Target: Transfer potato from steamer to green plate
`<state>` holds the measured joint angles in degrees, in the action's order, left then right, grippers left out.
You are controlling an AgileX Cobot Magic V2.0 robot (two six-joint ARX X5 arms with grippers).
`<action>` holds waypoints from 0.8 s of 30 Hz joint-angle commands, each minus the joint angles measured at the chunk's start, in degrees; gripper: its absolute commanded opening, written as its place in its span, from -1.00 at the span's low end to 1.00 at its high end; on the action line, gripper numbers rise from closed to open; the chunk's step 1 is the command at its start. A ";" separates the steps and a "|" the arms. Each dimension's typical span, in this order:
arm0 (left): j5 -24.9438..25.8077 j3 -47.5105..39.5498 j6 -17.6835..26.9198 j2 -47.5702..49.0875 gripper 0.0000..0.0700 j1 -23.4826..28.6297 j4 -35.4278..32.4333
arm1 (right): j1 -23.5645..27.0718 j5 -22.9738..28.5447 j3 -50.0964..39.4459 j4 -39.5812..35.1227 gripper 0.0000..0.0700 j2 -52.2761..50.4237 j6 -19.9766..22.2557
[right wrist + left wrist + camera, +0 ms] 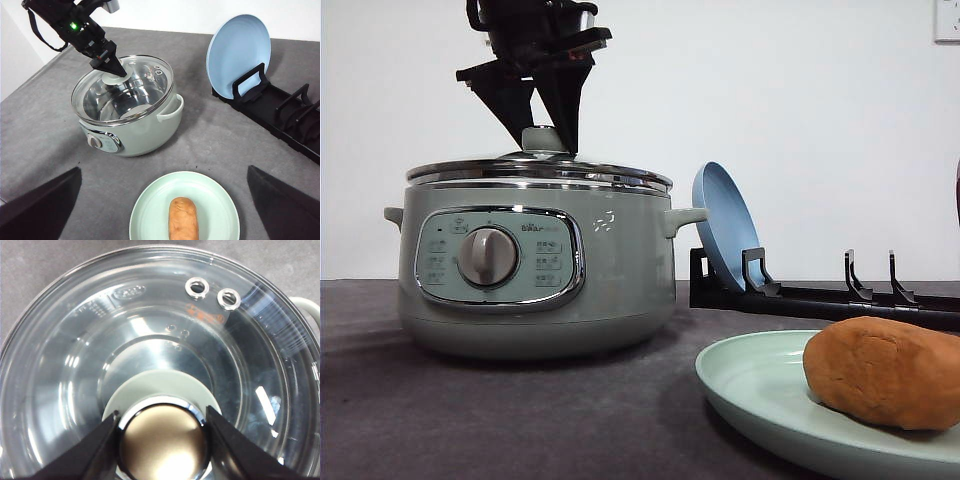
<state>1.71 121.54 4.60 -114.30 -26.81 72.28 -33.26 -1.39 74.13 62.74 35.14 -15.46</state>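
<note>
Potato (183, 218) lay on the green plate (150, 210), lengthwise near the plate's middle, well clear of the steamer (131, 126). In the front view it sat toward the right side of the plate, at the near right of the grey table (500, 410).

Steamer stood on the table with its glass lid (145, 80) on, pot looked bare steel inside through the glass. Left gripper (162, 427) was down on top of the lid, fingers (97, 450) on either side of the lid knob (164, 442) and touching it, so jaws were pinching the knob. Lid seated on the pot rim in the front view.

Right gripper (162, 200) hung above the green plate, its fingers (42, 202) spread wide apart, gripping nothing.

Blue plate (239, 55) stood upright in the black dish rack (280, 112), behind and to the right of the steamer.
</note>
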 commanded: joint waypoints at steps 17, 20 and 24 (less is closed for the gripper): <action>-0.21 1.57 -1.10 0.67 -1.00 -0.21 -1.23 | -0.26 0.15 0.94 -0.55 0.98 0.33 -0.20; -0.21 1.51 -1.22 0.67 -1.00 -0.22 -1.20 | -0.26 0.15 0.94 -0.57 0.98 0.33 -0.20; -0.22 1.49 -1.22 0.66 -1.00 -0.22 -0.58 | -0.26 0.14 0.94 -0.56 0.98 0.33 -0.20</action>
<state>1.56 121.54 4.77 -114.24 -26.81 72.54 -33.26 -1.39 74.13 62.74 35.14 -15.46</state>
